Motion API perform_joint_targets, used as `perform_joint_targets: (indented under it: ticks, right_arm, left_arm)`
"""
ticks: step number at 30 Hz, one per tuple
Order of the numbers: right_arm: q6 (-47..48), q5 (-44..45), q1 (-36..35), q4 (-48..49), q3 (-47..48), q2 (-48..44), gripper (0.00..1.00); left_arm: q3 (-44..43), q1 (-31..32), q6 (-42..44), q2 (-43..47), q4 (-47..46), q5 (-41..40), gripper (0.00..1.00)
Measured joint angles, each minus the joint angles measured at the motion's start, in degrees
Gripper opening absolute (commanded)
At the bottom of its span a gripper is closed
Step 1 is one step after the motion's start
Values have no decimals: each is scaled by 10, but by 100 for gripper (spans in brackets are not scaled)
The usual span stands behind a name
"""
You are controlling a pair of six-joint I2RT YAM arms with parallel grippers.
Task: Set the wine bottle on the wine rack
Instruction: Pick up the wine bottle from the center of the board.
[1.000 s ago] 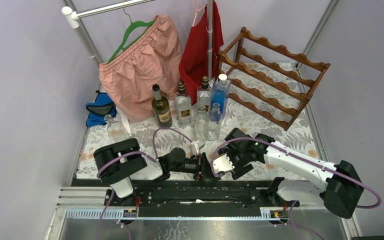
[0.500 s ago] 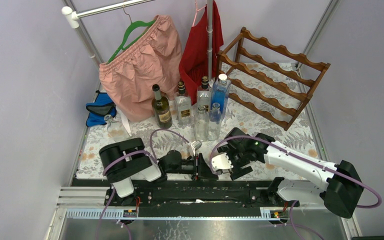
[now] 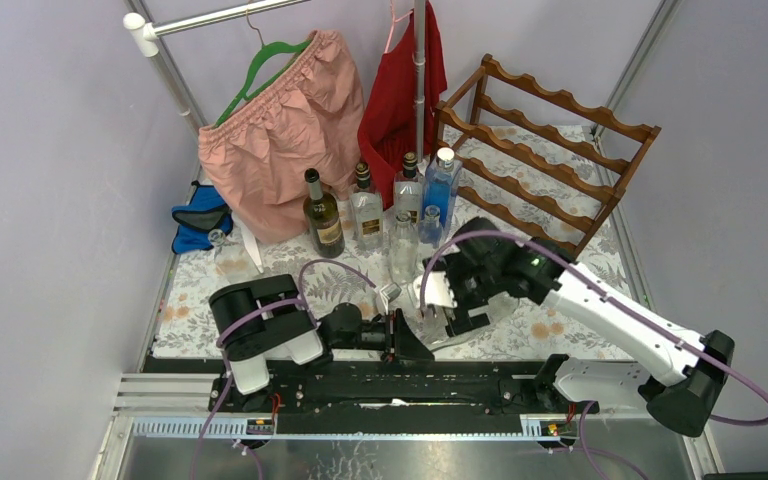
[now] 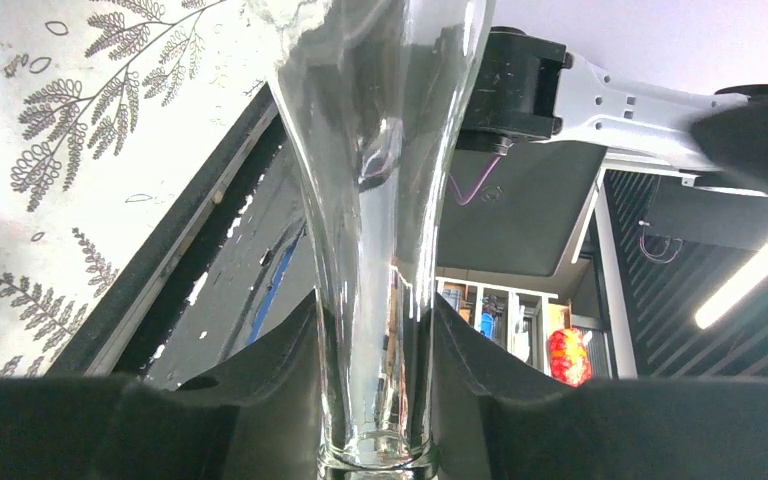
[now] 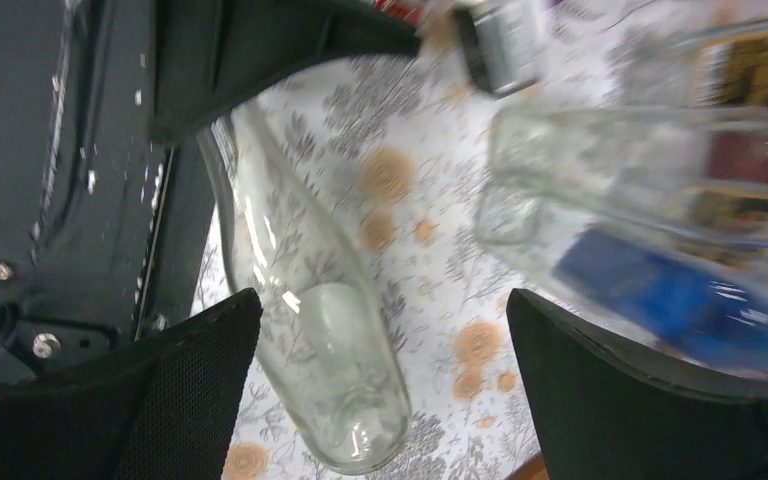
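A clear glass wine bottle (image 3: 452, 333) lies on its side on the floral cloth near the front edge. My left gripper (image 3: 401, 341) is shut on its neck; in the left wrist view the neck (image 4: 373, 380) sits tight between the black fingers (image 4: 260, 400). My right gripper (image 3: 442, 300) hovers above the bottle's body with its jaws wide open and nothing between them. In the right wrist view the bottle (image 5: 325, 360) lies below, nearer the left finger (image 5: 190, 370). The reddish-brown wine rack (image 3: 550, 150) stands at the back right with nothing on its rails.
Several upright bottles (image 3: 403, 215) cluster mid-table just behind the right gripper, among them a dark one (image 3: 323, 215) and a blue one (image 3: 441, 190). A pink garment (image 3: 280, 130) and a red apron (image 3: 400, 80) hang behind. A blue object (image 3: 200, 222) lies at left.
The right gripper has risen and moved back off the bottle's body, and its jaws have opened wider. The left gripper keeps its hold on the neck, shifted slightly.
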State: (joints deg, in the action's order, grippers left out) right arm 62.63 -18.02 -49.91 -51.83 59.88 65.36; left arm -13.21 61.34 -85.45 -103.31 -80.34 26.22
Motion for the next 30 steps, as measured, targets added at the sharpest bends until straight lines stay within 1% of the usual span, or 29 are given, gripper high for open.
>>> perform_joint_targets:
  ticks: [2, 4, 10, 13, 20, 24, 30]
  right_arm:
    - [-17, -35, 14, -12, 55, 0, 100]
    - [-35, -69, 43, -26, 100, 0, 100]
    - [-100, -133, 148, -44, 185, -2, 100]
    - [-132, -157, 192, -45, 201, -4, 100]
    - [-191, -193, 269, -44, 224, -5, 100]
    - [-213, -208, 292, -40, 228, -8, 100]
    - [-232, -222, 305, -40, 228, -8, 100]
  left_arm:
    - [3, 0, 5, 7, 4, -6, 0]
    - [6, 0, 10, 23, 17, -12, 0]
    - [7, 1, 32, 93, 102, -36, 0]
    - [0, 1, 40, 110, 131, -47, 0]
    - [-24, 2, 41, 94, 134, -71, 0]
    - [-37, 7, 40, 80, 128, -87, 0]
    - [-40, 20, 34, 74, 119, -116, 0]
